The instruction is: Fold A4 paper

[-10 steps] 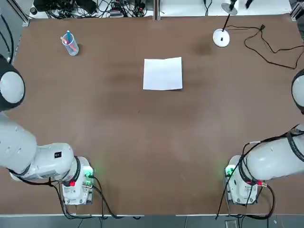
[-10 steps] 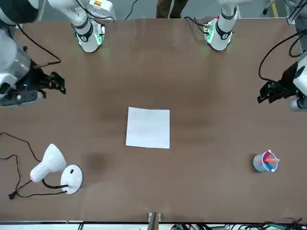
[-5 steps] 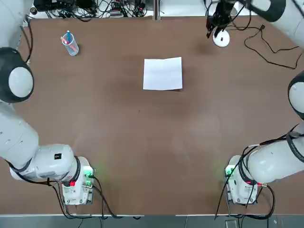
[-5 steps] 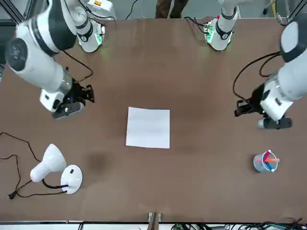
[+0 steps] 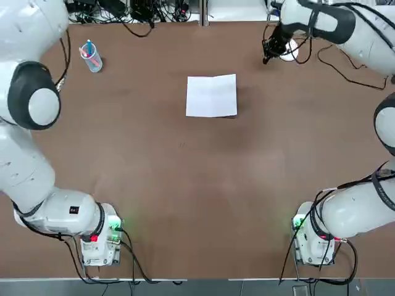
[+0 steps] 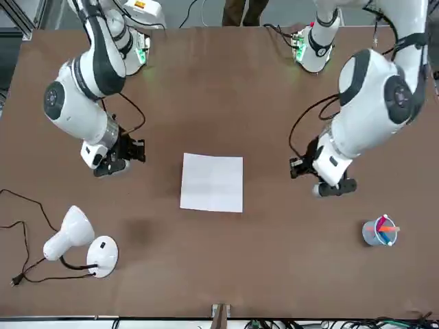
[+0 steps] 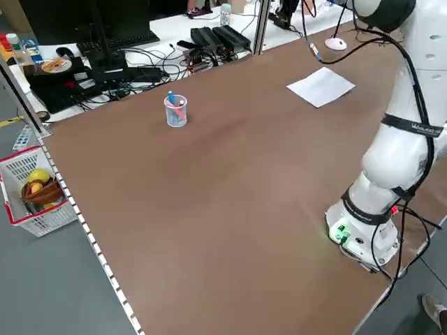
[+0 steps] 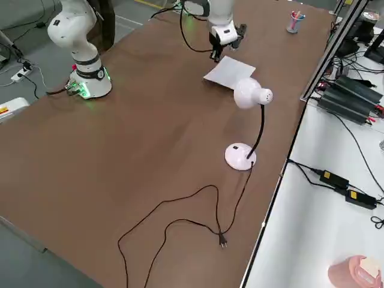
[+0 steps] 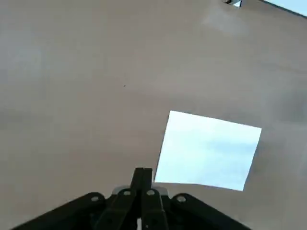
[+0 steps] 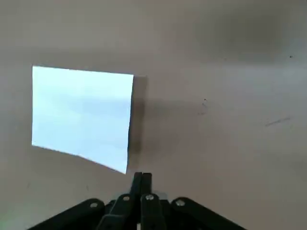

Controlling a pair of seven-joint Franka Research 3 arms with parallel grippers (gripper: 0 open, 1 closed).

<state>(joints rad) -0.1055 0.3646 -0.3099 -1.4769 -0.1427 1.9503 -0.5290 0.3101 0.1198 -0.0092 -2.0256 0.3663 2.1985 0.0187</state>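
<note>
I saw the A4 paper (image 6: 212, 182) flat on the bench (image 6: 226, 103), both grippers, left gripper (image 6: 296, 166) and right gripper (image 6: 139, 150), clenched beside it.

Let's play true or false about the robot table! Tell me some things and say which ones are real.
1. The paper lies flat on the table. True.
2. The right claw is holding the paper. False: it hangs beside the paper, not touching it.
3. Both claws are shut. True: the left claw and the right one each have their fingers pressed together.
4. The lamp stands on the paper. False: it stands apart from it, near the table's far edge on the robot's right.
5. A cup with pens sits on the robot's left side. True.
6. The two claws are on the same side of the paper. False: one is on each side.
</note>
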